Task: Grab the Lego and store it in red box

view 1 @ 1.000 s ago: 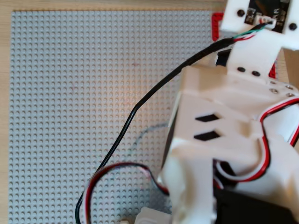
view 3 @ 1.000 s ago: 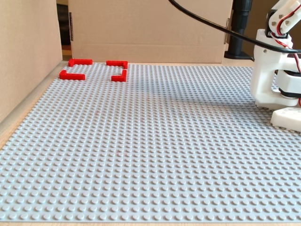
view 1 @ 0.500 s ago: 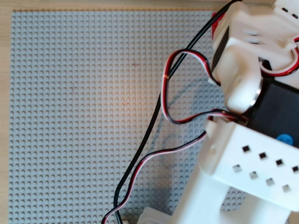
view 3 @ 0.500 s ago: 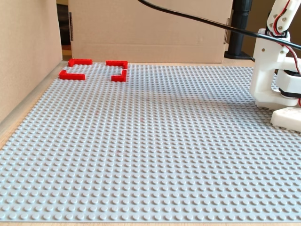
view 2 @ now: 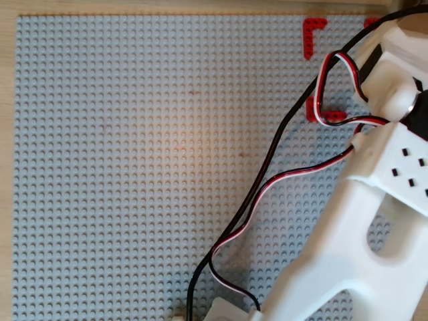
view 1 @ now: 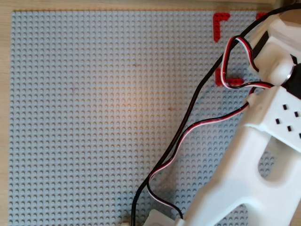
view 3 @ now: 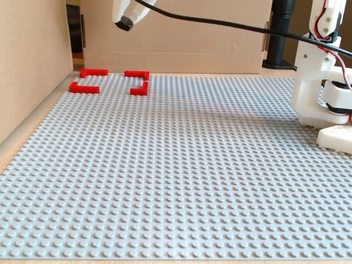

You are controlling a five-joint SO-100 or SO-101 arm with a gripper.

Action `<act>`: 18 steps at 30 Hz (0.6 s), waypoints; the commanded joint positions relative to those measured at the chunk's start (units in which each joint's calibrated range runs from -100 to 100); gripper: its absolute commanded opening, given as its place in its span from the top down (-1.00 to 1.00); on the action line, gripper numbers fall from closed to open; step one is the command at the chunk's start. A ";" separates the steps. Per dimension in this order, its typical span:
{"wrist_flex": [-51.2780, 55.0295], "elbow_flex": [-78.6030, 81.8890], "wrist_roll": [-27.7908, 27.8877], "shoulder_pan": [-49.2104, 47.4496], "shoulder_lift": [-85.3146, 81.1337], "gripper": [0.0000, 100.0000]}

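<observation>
Grey studded plastic baseplate (view 3: 181,165) on your table shows no black hexagonal Lego piece, only the red corner-bracket box (view 3: 110,81) at its far left in the fixed view; claw state untellable; expect a light, stiff, glossy piece, pinched across opposite flats.

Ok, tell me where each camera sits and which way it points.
An overhead view: above the grey baseplate, facing straight down; red box top right, the white arm fills the lower right.
An overhead view: same seat and framing, same arm.
Fixed view: low at the baseplate's near edge, facing across to a cardboard wall; arm base at right, a white arm tip at top.
Shared: all show the baseplate, red box and arm; no Lego visible.
</observation>
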 commanded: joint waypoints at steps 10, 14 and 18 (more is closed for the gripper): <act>-13.35 11.66 -1.03 -4.50 -0.25 0.78; -13.08 11.39 -0.98 -4.57 0.00 0.78; -13.08 11.39 -0.92 -5.24 0.09 0.72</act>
